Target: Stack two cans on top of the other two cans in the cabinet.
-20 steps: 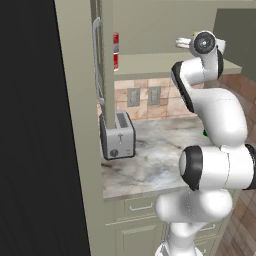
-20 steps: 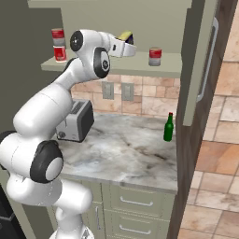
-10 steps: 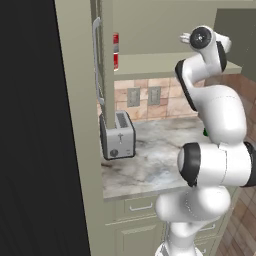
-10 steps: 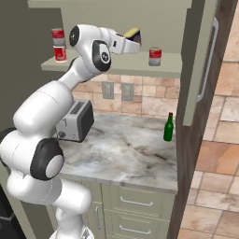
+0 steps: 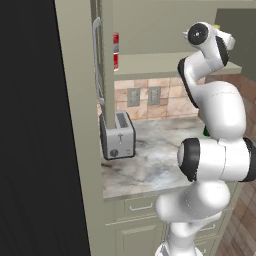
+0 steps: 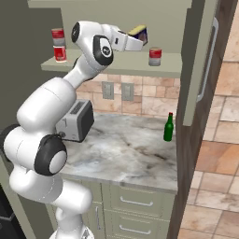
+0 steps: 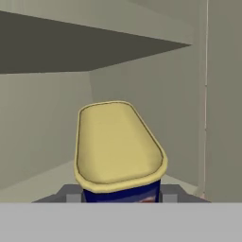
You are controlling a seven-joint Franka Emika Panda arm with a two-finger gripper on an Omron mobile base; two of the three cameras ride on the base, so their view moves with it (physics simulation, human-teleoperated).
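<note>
- One stack already stands: two small round red-and-grey cans [image 6: 59, 45], one on the other, at the far end of the beige-grey cabinet's flat shelf [image 6: 116, 65], well behind my wrist in the right base view.
- My pincer [image 6: 140, 39] is closed on the squat dark blue tin with a yellow top [image 6: 139, 33], held tilted above the shelf.
- In the hand view that tin [image 7: 119, 153] sits between my fingertips, yellow face toward the camera.
- A single small round can with a red top and grey body [image 6: 155, 56] stands on the shelf just ahead of my pincer and below it.
- I judge the task about half done; what is left is setting the tin on that lone can and letting go.
</note>
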